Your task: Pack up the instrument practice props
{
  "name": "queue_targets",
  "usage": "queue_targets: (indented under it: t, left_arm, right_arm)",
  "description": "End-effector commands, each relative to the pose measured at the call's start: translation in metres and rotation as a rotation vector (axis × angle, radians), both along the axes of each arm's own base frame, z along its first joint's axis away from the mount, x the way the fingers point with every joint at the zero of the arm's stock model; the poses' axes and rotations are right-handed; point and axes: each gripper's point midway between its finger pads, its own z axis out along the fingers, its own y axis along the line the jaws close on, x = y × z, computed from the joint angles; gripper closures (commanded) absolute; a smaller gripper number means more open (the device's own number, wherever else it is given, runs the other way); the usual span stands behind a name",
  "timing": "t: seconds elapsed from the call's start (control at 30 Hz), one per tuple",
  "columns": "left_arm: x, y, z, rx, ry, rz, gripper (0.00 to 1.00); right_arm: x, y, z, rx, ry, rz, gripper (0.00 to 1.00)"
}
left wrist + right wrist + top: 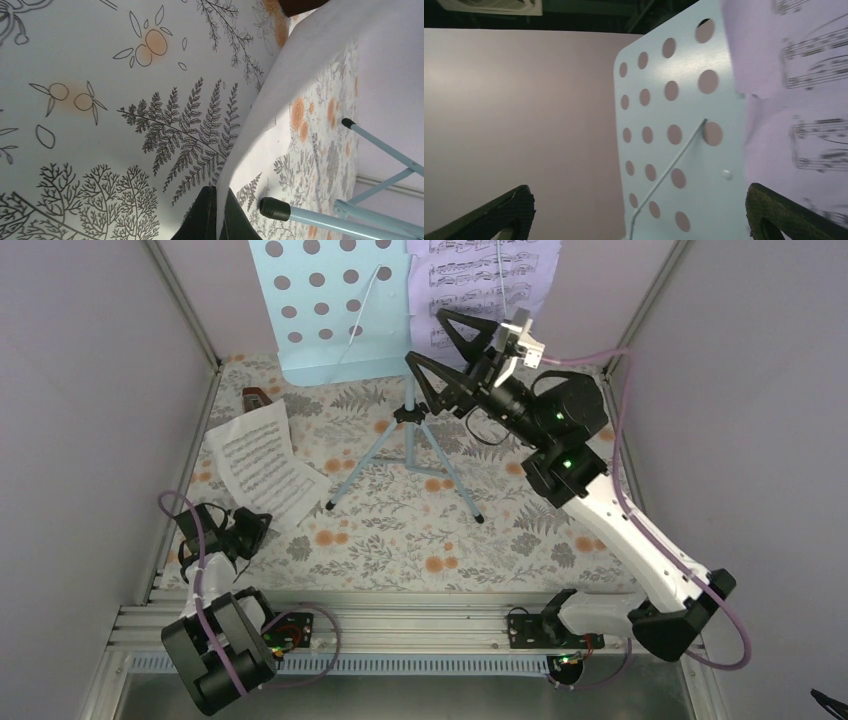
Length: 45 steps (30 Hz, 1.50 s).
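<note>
The lilac page (490,280) sits upright on the desk of the pale-blue music stand (310,360) at the far side of the surface (400,540). It covers the desk's right part, with its long edge running up and down. That page is what my next move turns on, I reckon, and the right arm is far nearer to it than the left, which is low at the near-left corner. The right claw (428,338) is raised in front of the desk and faces it at a slant. It is released, with the jaws spread wide, and it neither holds nor touches anything. In the right wrist view, mostly bare perforated metal lies between the jaws. The page's left edge falls toward the right-hand finger (784,210), so I judge the claw needs to shift that way before it can close on paper rather than on the stand. I cannot tell from these views how close the fingertips are to the desk. On the left side of the surface the white page (262,462) is partly lifted, angled from the metronome (258,398) back toward me. The left claw (252,523) is clenched on its near corner, and the wrist view shows the paper's edge running between the two dark fingers (200,220).
</note>
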Motion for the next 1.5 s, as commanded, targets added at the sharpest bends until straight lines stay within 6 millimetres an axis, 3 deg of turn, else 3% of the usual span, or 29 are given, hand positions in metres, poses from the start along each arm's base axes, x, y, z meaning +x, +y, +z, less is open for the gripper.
queue_targets:
  t: [0.0,0.2,0.4,0.8,0.93,1.07,1.13,1.2,1.27,1.37,1.47]
  left_arm:
    - [-0.004,-0.002,0.003,-0.076,-0.033,0.000,0.98]
    - [-0.021,0.006,-0.004,-0.092,0.010,0.073,0.98]
    - [-0.028,0.014,-0.002,-0.075,0.017,0.113,0.98]
    - [-0.020,0.013,0.008,-0.071,-0.030,0.055,0.97]
    - [-0.019,0.007,0.008,-0.109,-0.037,0.024,0.92]
    - [-0.018,0.003,0.011,-0.132,-0.054,0.007,0.78]
    - [-0.018,0.002,0.014,-0.139,-0.060,0.005,0.62]
    - [-0.015,0.003,0.021,-0.148,-0.071,0.005,0.39]
    - [-0.011,0.006,0.034,-0.149,-0.091,0.010,0.25]
    - [-0.005,0.014,0.053,-0.125,-0.104,0.023,0.10]
    - [-0.007,0.023,0.058,-0.086,-0.050,0.056,0.00]
  right_arm:
    - [0.020,-0.030,-0.016,-0.021,0.041,-0.242,0.00]
    - [0.052,-0.073,-0.062,-0.087,0.180,-0.538,0.00]
    - [0.059,-0.100,-0.089,-0.119,0.236,-0.673,0.00]
    - [0.065,-0.112,-0.110,-0.138,0.280,-0.740,0.00]
    - [0.066,-0.112,-0.113,-0.129,0.289,-0.734,0.00]
    - [0.067,-0.113,-0.113,-0.124,0.293,-0.735,0.00]
    - [0.067,-0.113,-0.114,-0.121,0.297,-0.735,0.00]
    - [0.067,-0.114,-0.113,-0.116,0.299,-0.738,0.00]
    - [0.066,-0.115,-0.113,-0.112,0.301,-0.738,0.00]
    - [0.064,-0.118,-0.111,-0.100,0.303,-0.739,0.00]
    - [0.060,-0.123,-0.106,-0.087,0.298,-0.746,0.00]
